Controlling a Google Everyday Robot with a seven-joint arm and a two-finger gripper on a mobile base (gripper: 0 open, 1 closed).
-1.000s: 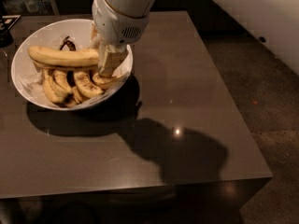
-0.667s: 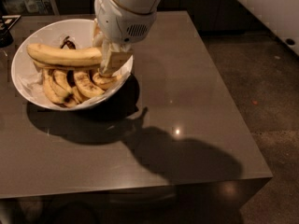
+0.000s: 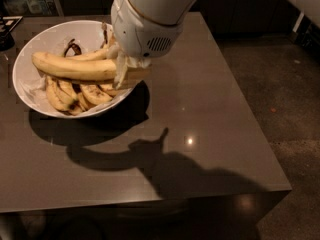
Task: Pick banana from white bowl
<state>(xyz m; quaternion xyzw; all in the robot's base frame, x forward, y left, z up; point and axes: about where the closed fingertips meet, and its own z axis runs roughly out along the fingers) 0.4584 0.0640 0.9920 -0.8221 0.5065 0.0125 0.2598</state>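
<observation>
The banana (image 3: 75,67), long, thick and yellow, hangs over the white bowl (image 3: 22,86), above the other fruit. My gripper (image 3: 126,75) hangs from the big white wrist at the bowl's right rim. It is shut on the banana's right end, with a pale finger (image 3: 120,70) in front of it. The banana's left tip points at the bowl's left wall. The banana no longer rests on the fruit below it.
A slimmer yellow banana (image 3: 95,54) lies behind the held one. Several short brown-spotted bananas (image 3: 75,95) fill the bowl's front. The bowl stands at the back left of a dark glossy table (image 3: 200,124). The table's right edge drops to the floor (image 3: 280,84).
The wrist has risen toward the camera and shifted slightly right and forward, and its shadow has moved right across the table. The banana stays in the grip, in nearly the same place over the bowl.
</observation>
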